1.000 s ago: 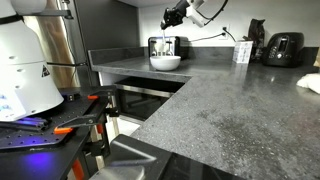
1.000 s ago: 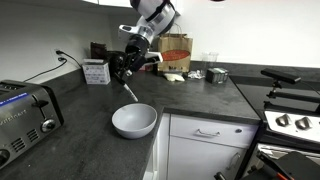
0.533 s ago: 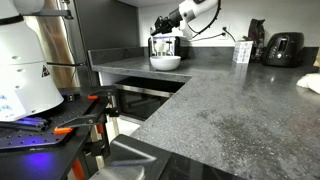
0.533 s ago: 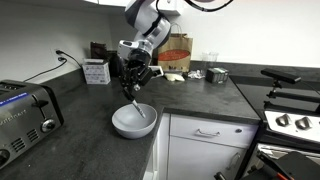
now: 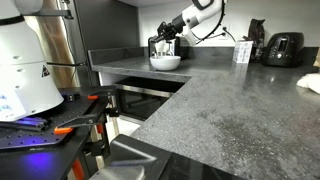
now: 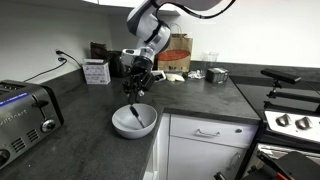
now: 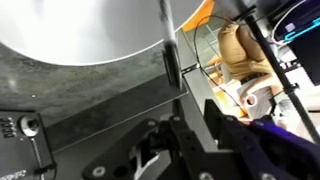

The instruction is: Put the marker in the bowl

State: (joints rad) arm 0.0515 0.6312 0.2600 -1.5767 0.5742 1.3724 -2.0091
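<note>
The white bowl (image 6: pixel 133 122) stands on the dark counter near its front edge; it also shows in an exterior view (image 5: pixel 166 62) and fills the top left of the wrist view (image 7: pixel 80 30). My gripper (image 6: pixel 136 88) hangs just above the bowl, also seen in an exterior view (image 5: pixel 162 46), and is opening. The dark thin marker points down, with its lower end inside the bowl. In the wrist view the marker (image 7: pixel 170 62) is just beyond my fingertips (image 7: pixel 185 112), across the bowl's rim.
A black-and-silver toaster (image 6: pixel 25 110) stands at the counter's end, also in an exterior view (image 5: pixel 283 48). A white printed box (image 6: pixel 97 71), a brown bag (image 6: pixel 178 52) and a clear cup (image 6: pixel 216 74) stand behind. A stove (image 6: pixel 290 115) adjoins the counter.
My gripper has come down with the marker from above and behind the bowl to just over it. The marker's tip now reaches into the bowl.
</note>
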